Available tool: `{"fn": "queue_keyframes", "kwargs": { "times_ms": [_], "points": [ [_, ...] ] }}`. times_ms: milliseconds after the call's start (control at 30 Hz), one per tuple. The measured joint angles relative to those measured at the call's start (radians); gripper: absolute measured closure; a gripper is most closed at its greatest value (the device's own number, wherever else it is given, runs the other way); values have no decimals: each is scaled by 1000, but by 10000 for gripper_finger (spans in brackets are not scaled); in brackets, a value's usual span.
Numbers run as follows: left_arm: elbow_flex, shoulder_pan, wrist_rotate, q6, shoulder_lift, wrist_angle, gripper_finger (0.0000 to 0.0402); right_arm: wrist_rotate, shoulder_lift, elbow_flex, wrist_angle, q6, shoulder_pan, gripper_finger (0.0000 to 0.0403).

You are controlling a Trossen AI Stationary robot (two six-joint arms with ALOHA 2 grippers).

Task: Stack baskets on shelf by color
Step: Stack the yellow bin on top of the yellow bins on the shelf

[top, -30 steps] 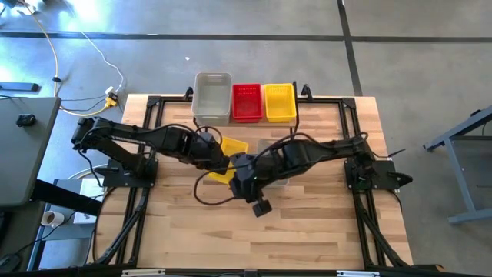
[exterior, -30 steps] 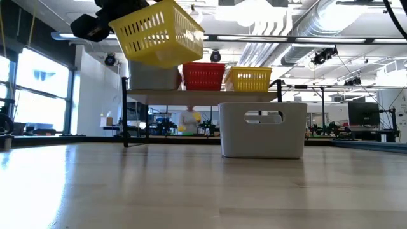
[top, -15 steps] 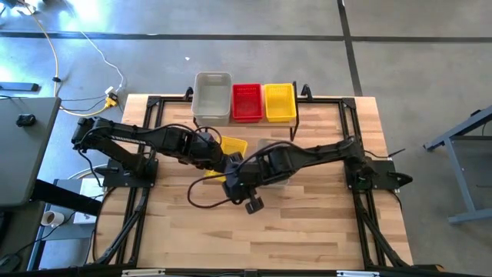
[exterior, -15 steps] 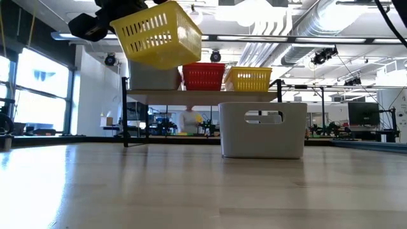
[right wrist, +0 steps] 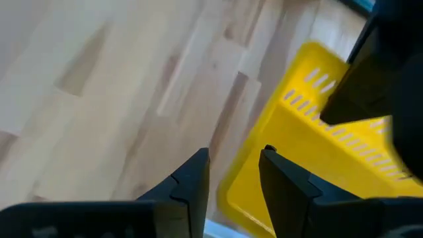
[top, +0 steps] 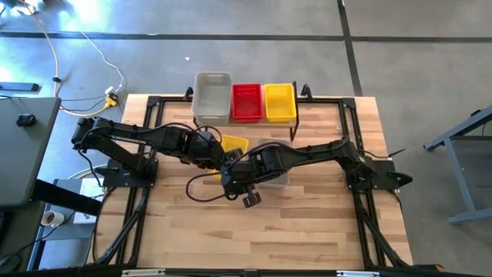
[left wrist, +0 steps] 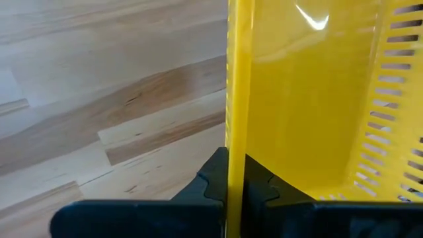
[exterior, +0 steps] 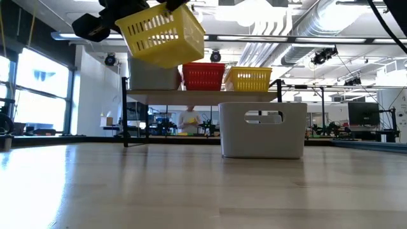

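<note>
Your right gripper (right wrist: 234,165) has come down closer to the table since a second ago, fingers parted, empty. Left gripper (left wrist: 228,182) stays clamped on the yellow basket's (exterior: 164,32) rim, aloft mid-table.

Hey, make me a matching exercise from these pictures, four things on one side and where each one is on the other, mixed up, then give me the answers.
Things:
1. red basket
2. held yellow basket
3. grey basket on the table
4. right gripper

Places:
A. standing on the tabletop
B. middle of the shelf
C. open, beside the lifted basket
D. in the air, clamped by the left gripper

Pairs: 1-B, 2-D, 3-A, 4-C
</note>
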Motion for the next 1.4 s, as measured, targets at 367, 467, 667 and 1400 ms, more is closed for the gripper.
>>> {"fn": "queue_keyframes", "kwargs": {
  "times_ms": [367,467,667,1400],
  "points": [
    [-2,1,-2,27,2,26,399,53,11,-3,-32,72,1,348],
    [-2,0,0,34,2,27,399,57,11,-3,-38,102,2,389],
    [-2,0,-1,59,2,28,391,55,11,-3,-40,137,1,391],
    [39,20,-4,234,-6,42,282,44,14,-2,-199,307,31,401]
  ]
}}
